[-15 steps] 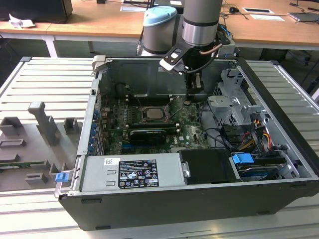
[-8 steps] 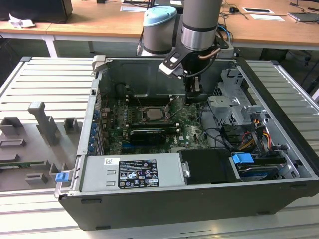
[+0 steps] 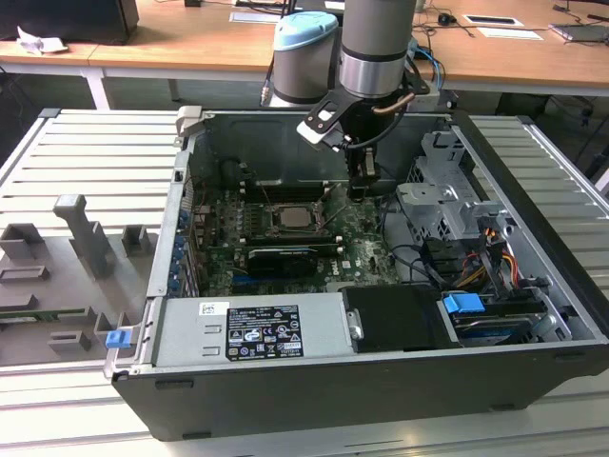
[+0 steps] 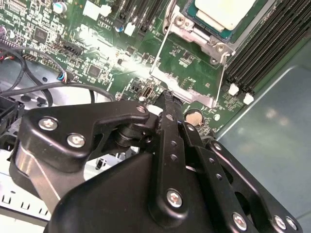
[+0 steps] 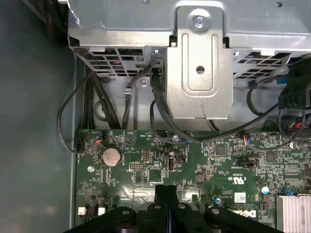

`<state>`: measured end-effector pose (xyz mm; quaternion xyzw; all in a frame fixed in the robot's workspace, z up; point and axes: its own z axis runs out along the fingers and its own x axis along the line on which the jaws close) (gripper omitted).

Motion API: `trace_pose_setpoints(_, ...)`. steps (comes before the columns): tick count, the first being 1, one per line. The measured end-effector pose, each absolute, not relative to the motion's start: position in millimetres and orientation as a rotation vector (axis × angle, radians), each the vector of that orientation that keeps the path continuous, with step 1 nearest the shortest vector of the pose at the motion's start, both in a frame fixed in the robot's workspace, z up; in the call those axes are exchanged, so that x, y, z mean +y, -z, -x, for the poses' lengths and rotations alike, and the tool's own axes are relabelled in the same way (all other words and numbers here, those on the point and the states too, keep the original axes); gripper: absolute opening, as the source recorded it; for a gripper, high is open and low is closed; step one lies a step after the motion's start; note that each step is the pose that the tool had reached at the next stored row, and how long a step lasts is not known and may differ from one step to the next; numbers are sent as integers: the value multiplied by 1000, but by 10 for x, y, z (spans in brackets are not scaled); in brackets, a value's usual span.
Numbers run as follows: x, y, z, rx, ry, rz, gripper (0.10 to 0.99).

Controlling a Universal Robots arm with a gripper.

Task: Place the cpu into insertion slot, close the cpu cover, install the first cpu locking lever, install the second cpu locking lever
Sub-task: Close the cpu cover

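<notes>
black tool (image 3: 360,183): fingers (image 5: 159,196) pressed together, tip low beside a corner of the square black-rimmed insertion slot (image 3: 321,221), on the exterior view's right of it. Pale silver-grey square cpu (image 3: 295,217) sits in the slot, mid-frame. Thin silvery metal cpu cover (image 4: 199,35) frames it on the green circuit board (image 4: 184,58).

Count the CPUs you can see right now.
1: the cpu sits in the insertion slot mid-board, to the exterior view's left of the gripper. The grey tray's recesses could hide another.
</notes>
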<state>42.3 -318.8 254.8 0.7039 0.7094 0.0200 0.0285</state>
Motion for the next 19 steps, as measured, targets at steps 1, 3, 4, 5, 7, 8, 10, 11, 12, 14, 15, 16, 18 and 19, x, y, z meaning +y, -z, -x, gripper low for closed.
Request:
trace_pose_setpoints(1,-3188,-2548,-413,2189,-62,-2172,106)
trace_pose_setpoints(3,-3188,-2548,-391,2189,-62,-2172,106)
trace_pose_setpoints(4,-3188,-2548,-377,2189,-62,-2172,106)
trace_pose_setpoints(5,-3188,-2547,-367,2189,-62,-2172,106)
trace_pose_setpoints(7,-3188,-2547,-337,2189,-62,-2172,106)
trace_pose_setpoints(8,-3188,-2547,-318,2189,-62,-2172,106)
trace_pose_setpoints(10,-3188,-2547,-272,2189,-62,-2172,106)
trace_pose_setpoints(11,-3188,-2547,-255,2189,-62,-2172,106)
trace_pose_setpoints(12,-3188,-2547,-239,2189,-62,-2172,106)
trace_pose_setpoints(14,-3188,-2547,-196,2189,-62,-2172,106)
trace_pose_setpoints(15,-3188,-2546,-184,2189,-62,-2172,106)
trace_pose_setpoints(16,-3188,-2546,-169,2189,-62,-2172,106)
trace_pose_setpoints(18,-3188,-2546,-143,2189,-62,-2172,106)
trace_pose_setpoints(19,-3188,-2545,-130,2189,-62,-2172,106)
